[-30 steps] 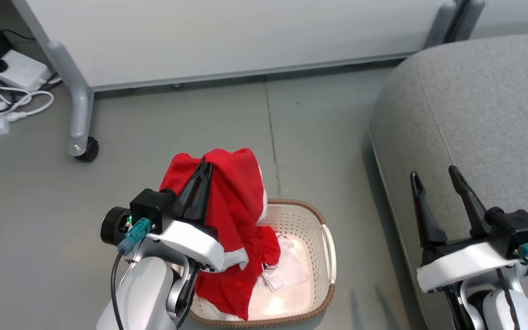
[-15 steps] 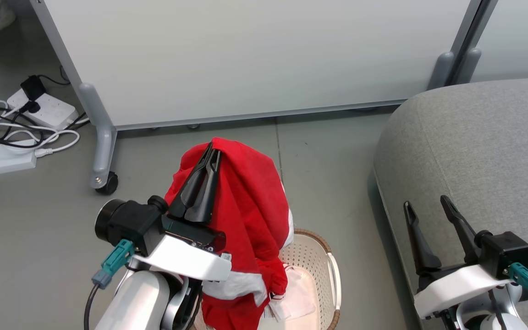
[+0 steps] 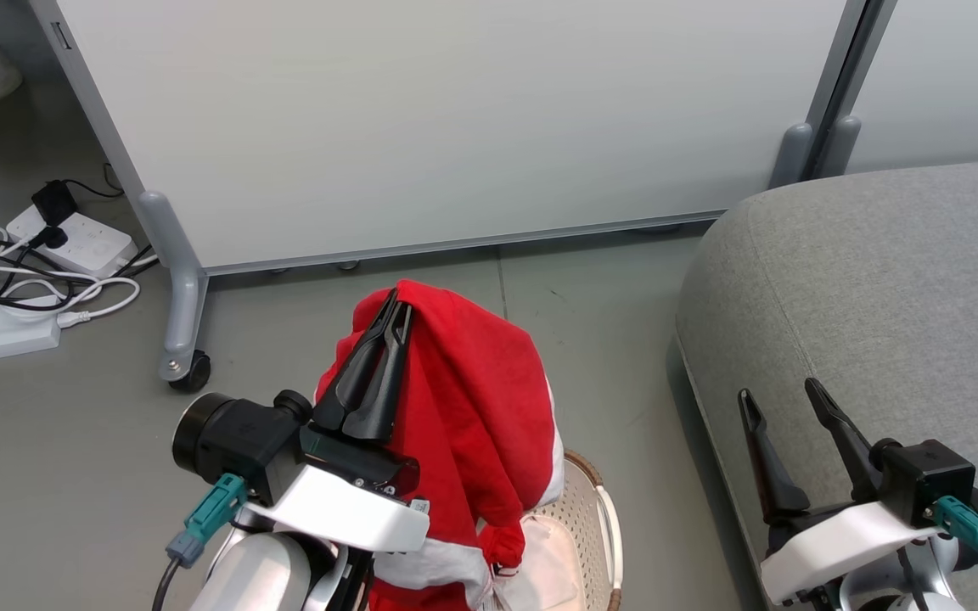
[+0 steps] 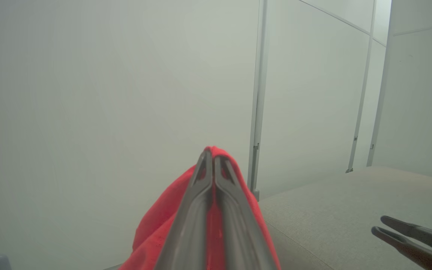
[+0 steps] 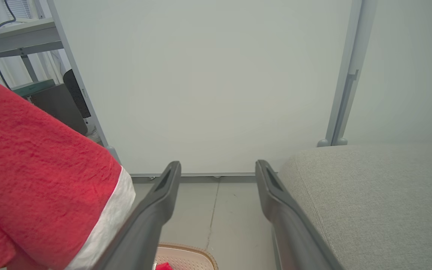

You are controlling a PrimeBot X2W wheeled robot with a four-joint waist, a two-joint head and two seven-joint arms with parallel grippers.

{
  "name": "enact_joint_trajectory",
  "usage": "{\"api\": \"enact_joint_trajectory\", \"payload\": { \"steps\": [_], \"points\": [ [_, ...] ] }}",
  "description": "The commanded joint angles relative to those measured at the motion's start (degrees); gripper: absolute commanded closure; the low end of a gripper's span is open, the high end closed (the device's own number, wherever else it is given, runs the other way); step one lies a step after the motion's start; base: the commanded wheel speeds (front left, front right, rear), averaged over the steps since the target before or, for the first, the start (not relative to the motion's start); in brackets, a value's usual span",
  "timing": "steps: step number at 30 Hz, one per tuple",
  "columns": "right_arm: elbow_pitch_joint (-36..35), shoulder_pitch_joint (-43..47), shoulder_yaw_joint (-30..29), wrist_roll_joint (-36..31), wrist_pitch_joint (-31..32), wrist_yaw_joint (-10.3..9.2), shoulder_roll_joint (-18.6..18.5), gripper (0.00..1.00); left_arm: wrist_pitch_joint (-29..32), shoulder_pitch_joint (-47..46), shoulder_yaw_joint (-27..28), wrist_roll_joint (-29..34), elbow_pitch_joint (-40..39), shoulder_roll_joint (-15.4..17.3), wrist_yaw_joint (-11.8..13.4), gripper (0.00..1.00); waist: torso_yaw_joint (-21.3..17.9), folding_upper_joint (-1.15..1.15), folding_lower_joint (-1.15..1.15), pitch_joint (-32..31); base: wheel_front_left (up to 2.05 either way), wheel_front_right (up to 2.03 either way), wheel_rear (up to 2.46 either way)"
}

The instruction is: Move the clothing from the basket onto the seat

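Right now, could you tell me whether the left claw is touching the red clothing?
Touching: the left wrist view shows the left claw shut on the red clothing.

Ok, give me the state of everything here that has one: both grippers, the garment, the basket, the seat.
left gripper, fingers shut on the red garment, raised.
right gripper, fingers open, empty.
red garment, lifted, hanging from the left fingers over the basket.
basket, on the floor, something white inside.
seat, no clothing on the visible part.
power strip, a plug in it.
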Motion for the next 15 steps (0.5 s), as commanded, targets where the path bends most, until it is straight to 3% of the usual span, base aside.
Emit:
{"api": "enact_joint_trajectory", "payload": {
  "steps": [1, 9, 15],
  "points": [
    [-0.2, 0.7, 0.0, 0.1, 0.0, 0.02, -0.3, 0.00, 0.1, 0.4, 0.1, -0.1, -0.3, 0.4, 0.3, 1.00, 0.0, 0.00, 0.00, 0.0, 0.00, 0.00, 0.00],
    [-0.7, -0.2, 1.5, 0.7, -0.2, 0.02, -0.3, 0.00, 0.2, 0.5, -0.3, -0.1, -0.7, 0.6, 0.5, 1.00, 0.1, 0.00, 0.00, -0.3, 0.00, 0.00, 0.00],
    [-2.0, -3.3, 9.7, 3.3, 0.5, 0.02, -0.3, 0.00, 0.4, -0.2, -1.0, -0.3, -0.5, 0.6, 0.1, 1.00, 0.6, 0.00, 0.00, -0.2, 0.00, 0.00, 0.00]
  ]
}}
